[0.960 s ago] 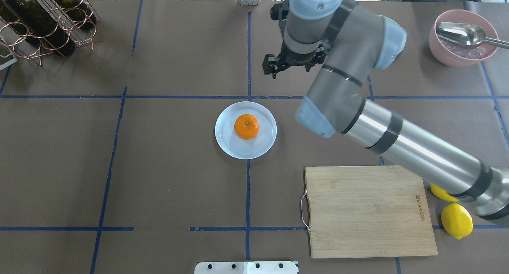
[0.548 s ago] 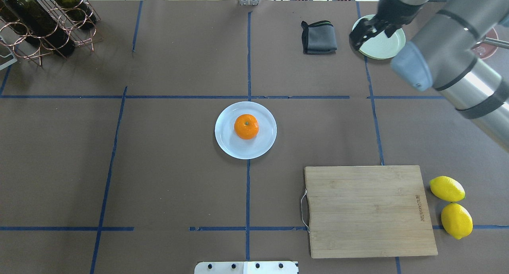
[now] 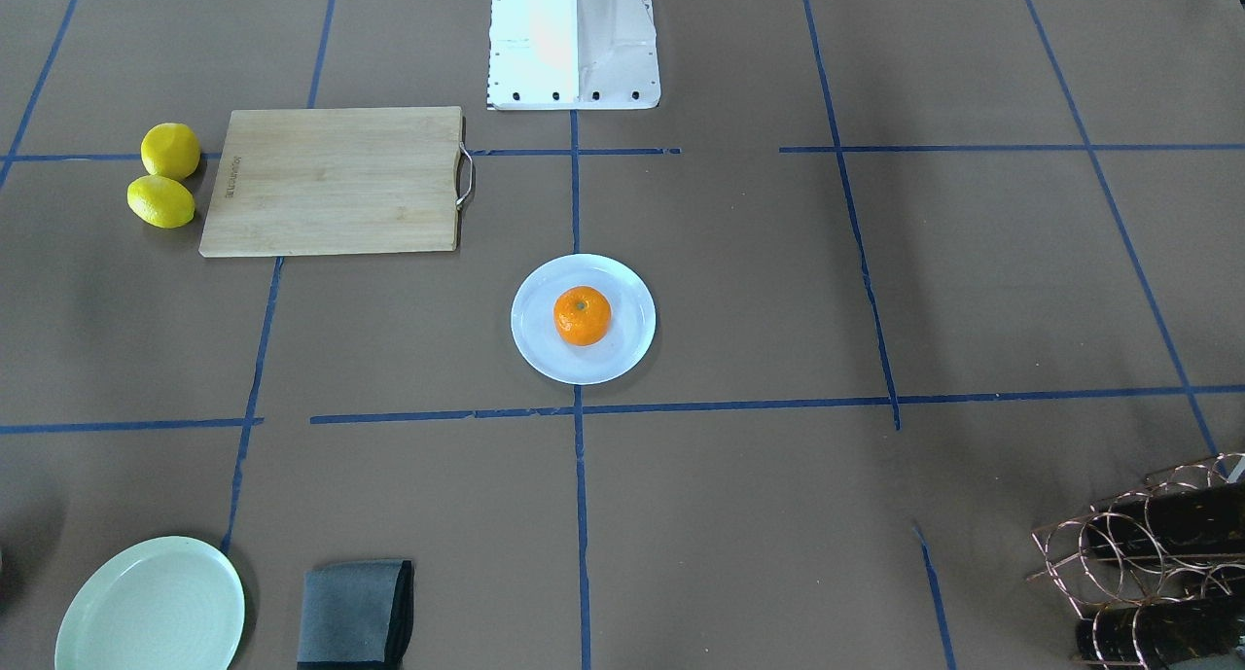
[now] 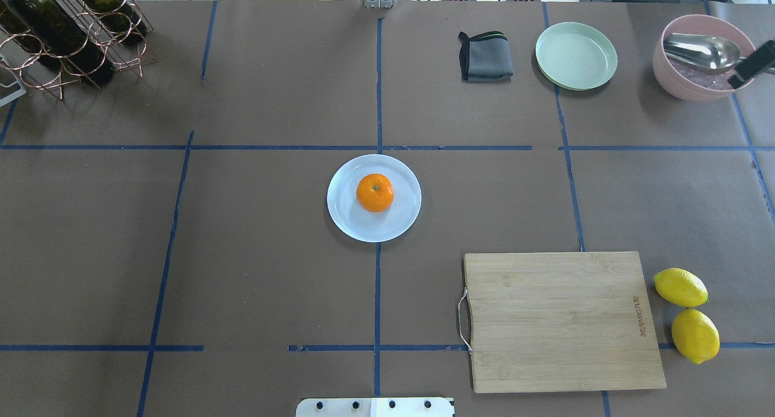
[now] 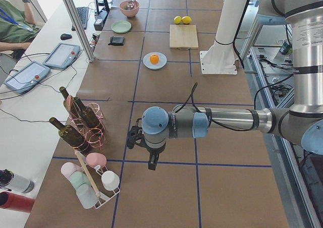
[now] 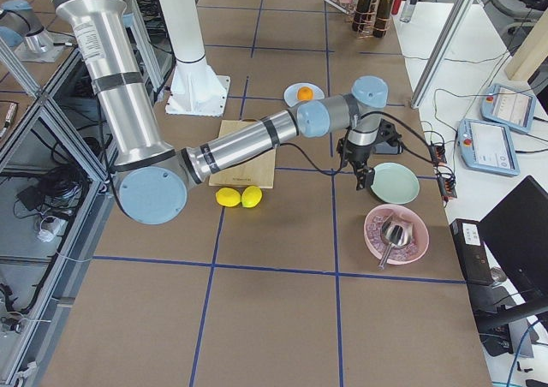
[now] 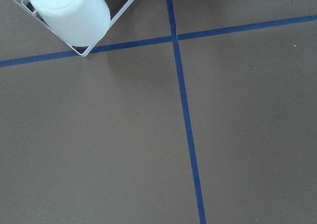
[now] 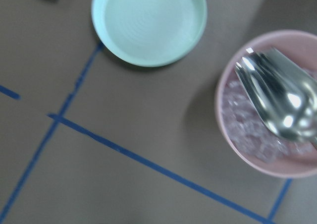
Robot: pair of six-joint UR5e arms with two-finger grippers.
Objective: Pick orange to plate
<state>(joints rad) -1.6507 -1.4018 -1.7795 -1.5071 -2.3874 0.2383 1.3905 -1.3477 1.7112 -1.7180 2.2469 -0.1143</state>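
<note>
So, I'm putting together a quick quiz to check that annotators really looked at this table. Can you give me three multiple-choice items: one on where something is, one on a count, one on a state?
1. Where is the orange?
A. on the cutting board
B. on the pale blue-white plate
C. on the pale green plate

2. How many lemons are there?
A. one
B. three
C. two

3. The pale green plate is:
A. empty
B. holding a lemon
C. upside down

Answers: 1 B, it sits in the middle of that plate; 2 C, both lie side by side next to the cutting board; 3 A, its inside is bare.
</note>
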